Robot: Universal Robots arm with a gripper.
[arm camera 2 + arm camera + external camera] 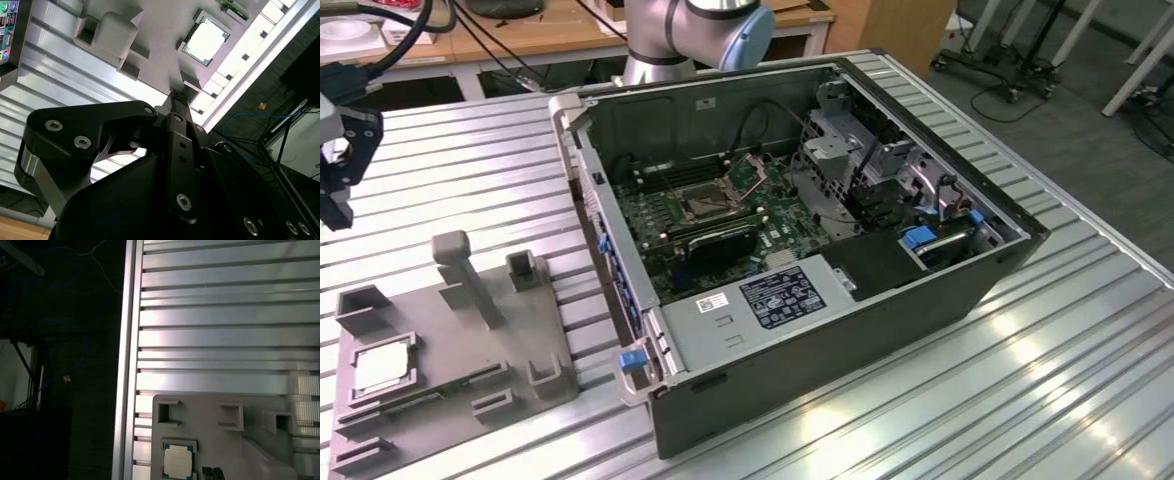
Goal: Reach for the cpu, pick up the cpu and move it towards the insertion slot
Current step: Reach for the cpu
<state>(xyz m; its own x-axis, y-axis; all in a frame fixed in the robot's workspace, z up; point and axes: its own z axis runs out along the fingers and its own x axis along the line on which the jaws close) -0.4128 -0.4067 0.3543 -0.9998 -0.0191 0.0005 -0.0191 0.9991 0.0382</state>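
Note:
The cpu (380,372) is a small silvery square chip lying flat in a recess of the grey fixture block (454,345), at the exterior view's lower left. It also appears in both wrist views as the cpu (206,39) and the cpu (178,461). My gripper (336,200) hangs above the slatted table at the exterior view's far left, well above and behind the fixture, touching nothing. In the second wrist view the gripper (176,96) points toward the fixture's edge, short of the chip. The insertion slot (700,205) sits on the motherboard inside the open computer case.
The open computer case (854,320) lies on the slatted aluminium table (1041,380), to the exterior view's right of the fixture. Upright grey posts (460,270) rise from the fixture. The table's edge (127,365) runs close beside the fixture, with dark floor beyond.

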